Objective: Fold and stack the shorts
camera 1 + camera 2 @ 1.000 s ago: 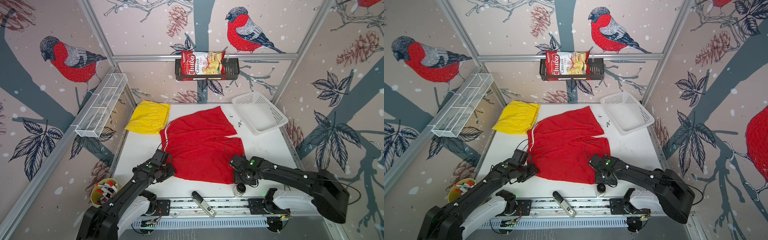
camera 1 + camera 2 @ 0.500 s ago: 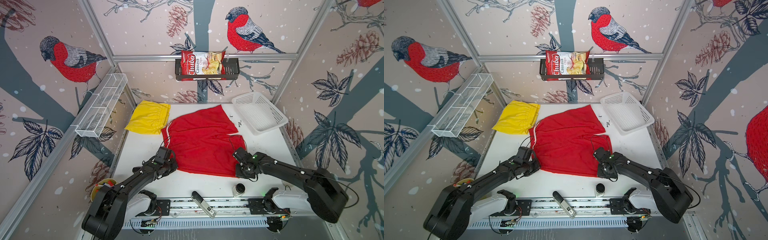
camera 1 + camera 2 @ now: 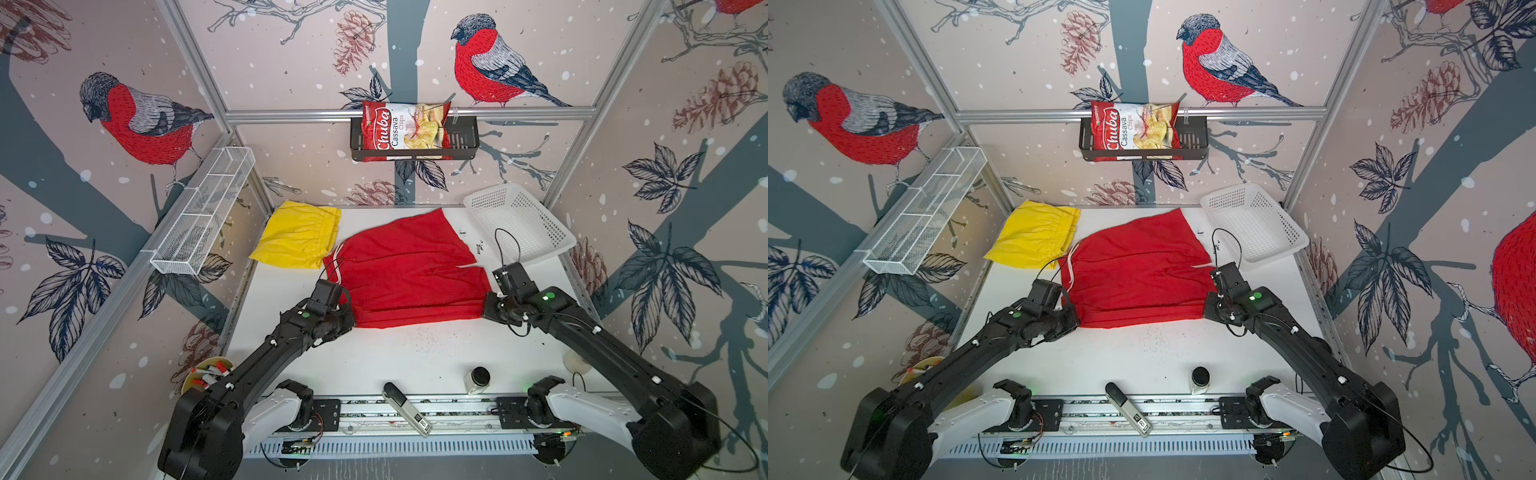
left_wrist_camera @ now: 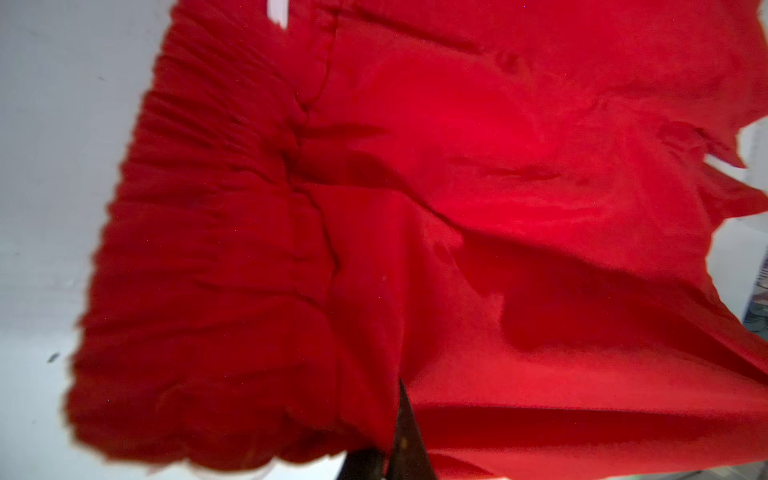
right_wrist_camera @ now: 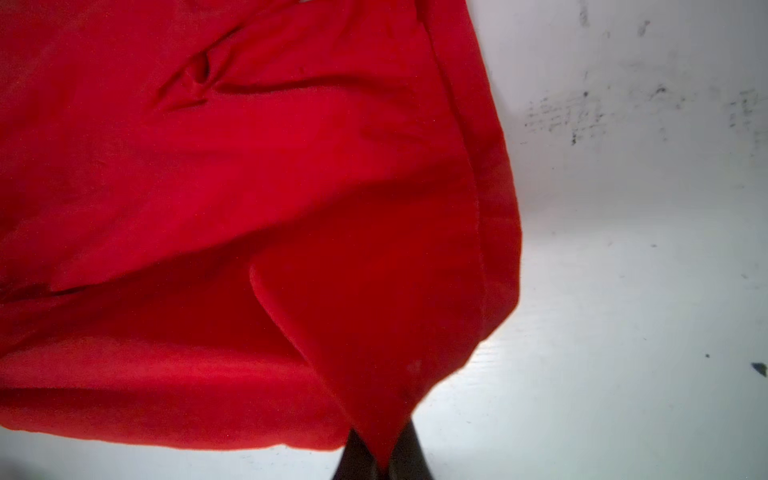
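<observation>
You see the red shorts [image 3: 407, 274] spread across the middle of the table [image 3: 415, 357]. Your left gripper [image 4: 388, 455] is clenched on the gathered waistband corner, and your right gripper [image 5: 380, 455] on the hem corner. In both top views cloth and wrists hide the fingertips, and each wrist view cuts the fingers off at its edge. The yellow shorts [image 3: 297, 237] lie folded at the far left, just beside the red pair. You cannot tell whether they touch.

Near corners of red shorts [image 3: 407, 278] at left pincer [image 3: 348, 323] and right pincer [image 3: 487, 311]
</observation>
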You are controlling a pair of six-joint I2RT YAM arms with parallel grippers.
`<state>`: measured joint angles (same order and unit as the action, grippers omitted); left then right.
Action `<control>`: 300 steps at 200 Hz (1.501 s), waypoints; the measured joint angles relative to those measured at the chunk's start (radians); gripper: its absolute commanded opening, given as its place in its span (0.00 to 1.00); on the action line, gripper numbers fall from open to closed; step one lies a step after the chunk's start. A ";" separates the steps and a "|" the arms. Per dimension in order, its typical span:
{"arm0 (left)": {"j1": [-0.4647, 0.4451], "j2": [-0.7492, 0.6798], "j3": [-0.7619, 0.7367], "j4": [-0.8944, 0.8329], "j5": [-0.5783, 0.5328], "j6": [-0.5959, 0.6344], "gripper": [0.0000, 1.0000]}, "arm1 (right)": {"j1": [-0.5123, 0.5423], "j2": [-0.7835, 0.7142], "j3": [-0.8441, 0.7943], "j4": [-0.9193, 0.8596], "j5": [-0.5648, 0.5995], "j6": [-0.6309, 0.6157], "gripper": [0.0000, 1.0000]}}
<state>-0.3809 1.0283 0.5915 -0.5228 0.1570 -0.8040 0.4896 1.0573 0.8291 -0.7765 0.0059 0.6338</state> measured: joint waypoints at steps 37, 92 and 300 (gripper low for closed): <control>-0.002 -0.108 0.085 -0.127 0.011 -0.006 0.00 | -0.003 -0.095 0.070 -0.085 -0.015 0.002 0.00; -0.002 -0.200 0.281 -0.299 0.037 -0.030 0.00 | -0.003 -0.220 0.209 -0.186 -0.014 0.028 0.00; 0.269 0.262 0.364 -0.062 0.157 0.133 0.00 | -0.113 0.711 0.731 0.255 -0.042 -0.192 0.00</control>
<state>-0.1116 1.2907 0.9550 -0.5850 0.3138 -0.6712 0.3767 1.7687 1.5600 -0.5217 -0.0357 0.4416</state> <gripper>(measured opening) 0.055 0.061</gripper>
